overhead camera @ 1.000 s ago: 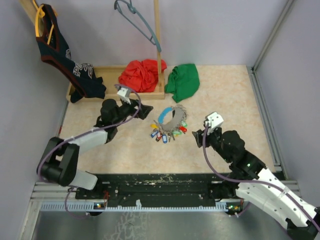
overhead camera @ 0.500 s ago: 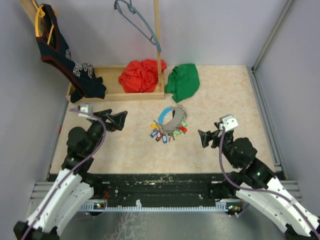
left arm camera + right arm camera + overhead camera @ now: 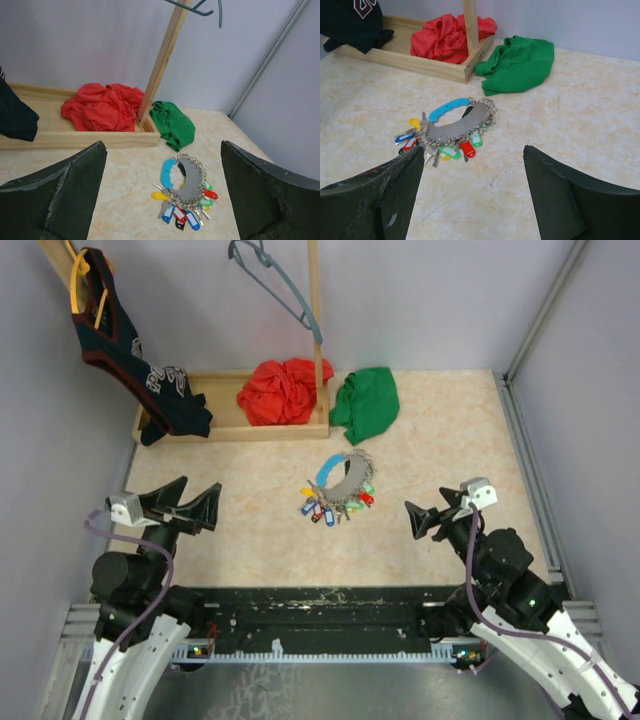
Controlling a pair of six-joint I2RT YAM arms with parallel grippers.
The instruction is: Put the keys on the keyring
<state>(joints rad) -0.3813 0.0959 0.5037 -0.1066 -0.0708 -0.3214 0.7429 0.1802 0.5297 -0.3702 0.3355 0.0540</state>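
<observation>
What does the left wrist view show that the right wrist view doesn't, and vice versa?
Left wrist only: the hanger up at the pole, and the left fingers. Right wrist only: the white print on the dark garment, and the right fingers. Both: keyring, keys, red cloth, green cloth, wooden tray, pole.

I see my left gripper [image 3: 200,487] now drawn well back from the keyring [image 3: 338,476], toward the near-left. My right gripper [image 3: 411,520] has backed away from it too.
</observation>
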